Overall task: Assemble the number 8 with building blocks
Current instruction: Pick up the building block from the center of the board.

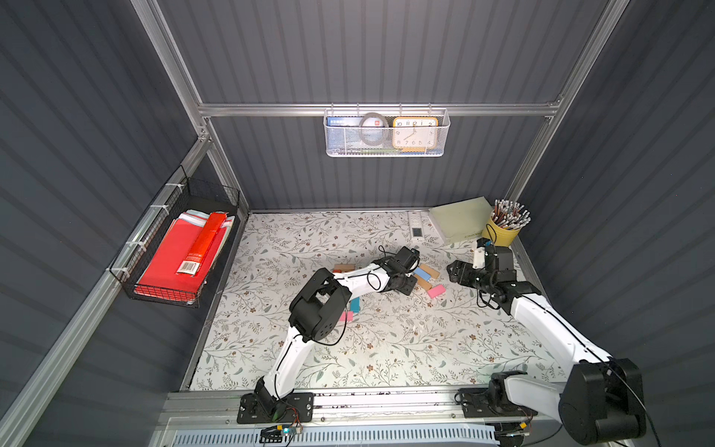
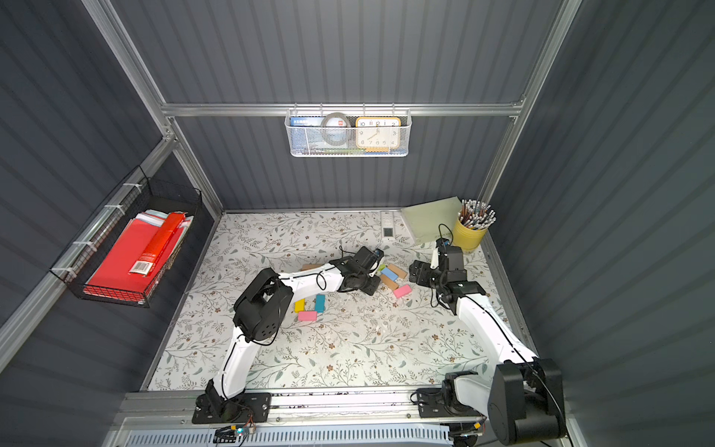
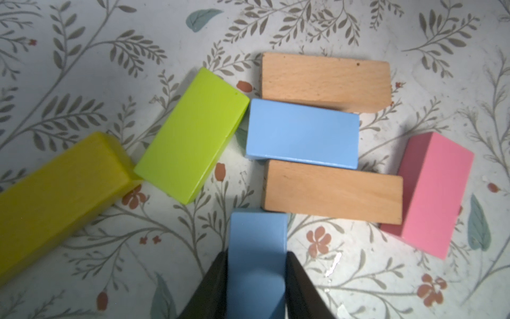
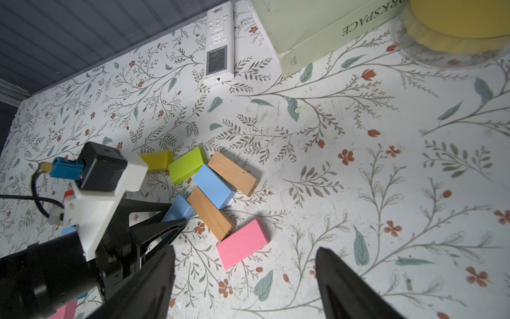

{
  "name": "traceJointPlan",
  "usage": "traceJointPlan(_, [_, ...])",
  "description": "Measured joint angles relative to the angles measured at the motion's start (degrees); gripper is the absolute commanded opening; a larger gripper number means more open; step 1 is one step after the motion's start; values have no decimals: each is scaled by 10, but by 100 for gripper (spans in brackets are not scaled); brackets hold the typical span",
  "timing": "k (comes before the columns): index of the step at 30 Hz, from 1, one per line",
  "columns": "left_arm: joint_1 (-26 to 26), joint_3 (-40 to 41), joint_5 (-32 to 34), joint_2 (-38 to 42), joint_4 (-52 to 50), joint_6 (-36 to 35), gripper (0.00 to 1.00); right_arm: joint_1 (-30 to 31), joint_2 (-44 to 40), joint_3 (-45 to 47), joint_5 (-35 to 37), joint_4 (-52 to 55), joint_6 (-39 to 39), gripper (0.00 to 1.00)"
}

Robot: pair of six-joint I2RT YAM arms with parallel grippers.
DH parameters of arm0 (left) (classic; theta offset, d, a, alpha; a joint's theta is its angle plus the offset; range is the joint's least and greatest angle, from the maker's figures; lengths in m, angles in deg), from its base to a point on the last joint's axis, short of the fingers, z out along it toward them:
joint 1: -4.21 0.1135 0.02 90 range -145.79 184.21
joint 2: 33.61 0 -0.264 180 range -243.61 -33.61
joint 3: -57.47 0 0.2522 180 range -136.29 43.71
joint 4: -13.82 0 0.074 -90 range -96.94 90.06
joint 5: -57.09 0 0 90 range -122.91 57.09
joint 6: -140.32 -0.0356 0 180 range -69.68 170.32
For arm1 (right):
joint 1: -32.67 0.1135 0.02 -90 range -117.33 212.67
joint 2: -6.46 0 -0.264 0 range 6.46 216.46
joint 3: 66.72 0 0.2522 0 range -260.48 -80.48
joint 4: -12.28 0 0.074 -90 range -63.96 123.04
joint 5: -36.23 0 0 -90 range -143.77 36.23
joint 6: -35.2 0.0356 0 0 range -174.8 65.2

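Desk (image 2: 348, 360) with a floral cover was shown from above in both top views, with two robot arms reaching over it. The left gripper (image 3: 256, 255) was seen clenched on the long sides of a light blue block (image 3: 256, 234). That block's free end lay just beside a tan block (image 3: 332, 190). It had not been raised off the desk.

A loose cluster of building blocks was spread flat just beyond the gripper, toward the back right of the desk. A second light blue block (image 3: 302, 134) was wedged between the tan block and a second tan block (image 3: 325, 81), touching both. A lime green block (image 3: 193, 135) was set at an angle against its end, and a yellow block (image 3: 60, 193) met the green one's corner. A pink block (image 3: 433, 193) was placed at the far end of the nearer tan block.

A group of three blocks (image 2: 307, 315), yellow, teal and pink, was gathered close together beside the left arm's elbow, well apart from the cluster.

The right gripper (image 1: 455, 272) was held released, jaws wide and grasping nothing, near the pink block but apart from it. A remote control (image 4: 219, 44) and a pale green box (image 4: 311, 22) were laid along the back edge.
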Motion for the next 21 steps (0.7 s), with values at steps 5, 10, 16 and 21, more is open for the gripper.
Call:
traceJointPlan(5, [3, 34, 13, 23, 8, 35, 26, 0, 0, 0, -4, 0, 2, 84])
traceJointPlan(10, [19, 79, 18, 62, 20, 67, 24, 0, -2, 2, -2, 0, 6, 84])
traceJointPlan(16, [66, 131, 25, 120, 37, 93, 24, 0, -44, 30, 16, -11, 12, 81])
traceJointPlan(21, [97, 152, 33, 144, 49, 104, 24, 0, -79, 48, 35, -18, 16, 82])
